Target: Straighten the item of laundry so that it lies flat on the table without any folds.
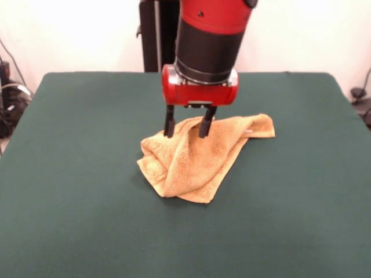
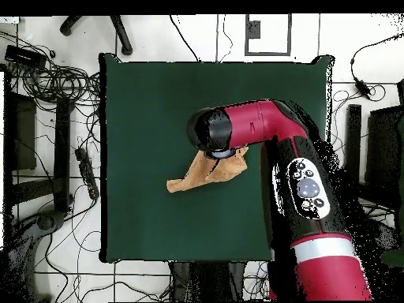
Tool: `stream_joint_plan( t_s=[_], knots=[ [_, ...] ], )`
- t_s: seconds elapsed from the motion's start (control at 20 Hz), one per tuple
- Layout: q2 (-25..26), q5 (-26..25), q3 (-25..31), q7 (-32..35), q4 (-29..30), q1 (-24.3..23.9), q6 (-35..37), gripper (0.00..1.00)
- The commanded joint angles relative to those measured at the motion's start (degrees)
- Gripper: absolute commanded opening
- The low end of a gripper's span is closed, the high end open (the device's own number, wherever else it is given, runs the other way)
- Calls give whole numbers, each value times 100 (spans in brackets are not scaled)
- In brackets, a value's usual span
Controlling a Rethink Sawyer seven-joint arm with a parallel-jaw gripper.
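The golden-orange terry towel (image 1: 191,156) lies crumpled and folded over itself near the middle of the dark green table (image 1: 69,174). One end trails off to the right, with a small white label (image 1: 248,132) on it. My gripper (image 1: 188,125) stands over the towel's far edge, open, its two black fingers (image 1: 169,123) above a raised fold with their tips still clear of the cloth. In the overhead view the towel (image 2: 207,172) shows partly under the arm's head, and the gripper itself is hidden by the arm.
The red and black arm (image 2: 308,181) reaches in from the table's right side in the overhead view. Cables and stands (image 2: 47,118) lie on the floor beyond the table's edges.
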Motion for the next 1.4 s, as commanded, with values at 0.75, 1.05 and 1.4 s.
stream_joint_plan(
  t_s=[0.75,1.05,1.4],
  knots=[
    [153,-100,775,-1048,1365,-298,-901,100],
    [191,-8,748,-752,1512,-284,-911,100],
    [345,-28,796,-595,1589,-348,-1183,100]
  ],
)
